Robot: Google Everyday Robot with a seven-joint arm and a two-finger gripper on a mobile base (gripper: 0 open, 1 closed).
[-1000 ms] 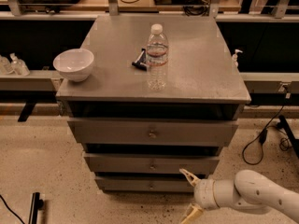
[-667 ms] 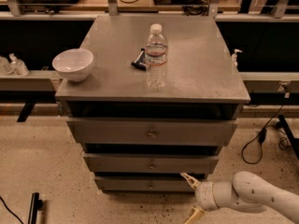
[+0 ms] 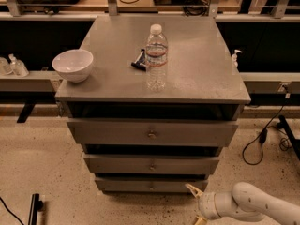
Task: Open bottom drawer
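The bottom drawer is the slimmest of three grey drawer fronts in the cabinet, low in the camera view, with one small round knob. It looks closed, its front sitting back under the middle drawer. My gripper is on a white arm at the lower right, just right of and slightly below the bottom drawer's right end. Its two pale fingers are spread apart, one fingertip near the drawer's corner, and they hold nothing.
The top drawer is the widest. On the cabinet top stand a white bowl, a clear water bottle and a small dark object. A black cable lies on the speckled floor at right.
My gripper has moved down, closer to the bottom drawer's right end. The drawers and the objects on top have not moved.
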